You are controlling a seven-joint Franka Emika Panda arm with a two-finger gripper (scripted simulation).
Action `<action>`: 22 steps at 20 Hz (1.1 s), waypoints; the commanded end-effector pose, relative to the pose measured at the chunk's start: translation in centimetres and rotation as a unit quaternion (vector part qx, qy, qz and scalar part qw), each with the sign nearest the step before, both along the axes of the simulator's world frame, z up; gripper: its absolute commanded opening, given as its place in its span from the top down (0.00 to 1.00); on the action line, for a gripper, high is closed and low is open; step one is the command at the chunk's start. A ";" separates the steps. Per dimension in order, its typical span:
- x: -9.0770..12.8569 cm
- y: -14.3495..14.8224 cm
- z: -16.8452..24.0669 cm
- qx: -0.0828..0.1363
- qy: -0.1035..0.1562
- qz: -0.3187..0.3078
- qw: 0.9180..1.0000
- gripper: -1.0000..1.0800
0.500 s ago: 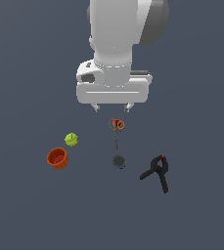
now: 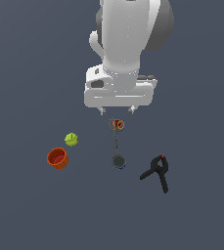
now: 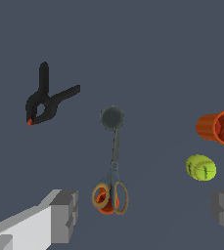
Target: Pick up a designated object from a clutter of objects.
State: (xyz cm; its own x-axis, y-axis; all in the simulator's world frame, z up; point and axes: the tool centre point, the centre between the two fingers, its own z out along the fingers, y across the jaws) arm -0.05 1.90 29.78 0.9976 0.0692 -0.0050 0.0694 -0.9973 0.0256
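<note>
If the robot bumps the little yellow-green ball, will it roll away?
Probably yes. The ball looks round all over and sits free on the flat floor, touching nothing, so a nudge would likely send it rolling. The cup lies close by and might stop it on that side. It looks small, so it is likely light too.

Black clamp (image 2: 157,171) (handles splayed), flat

Exterior view: cup (image 2: 57,158) at left, ball (image 2: 71,139) just behind it; scissors (image 2: 116,133) centre, tips touching the disc (image 2: 118,160); clamp (image 2: 157,171) at right, well apart.
</note>
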 end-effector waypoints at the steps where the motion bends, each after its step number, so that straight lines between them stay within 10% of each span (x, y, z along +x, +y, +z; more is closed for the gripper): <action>1: -0.1 0.3 -0.2 -0.002 0.003 0.006 1.000 0.04; 22: 4.6 5.2 -5.3 0.002 -0.002 -0.081 0.997 0.04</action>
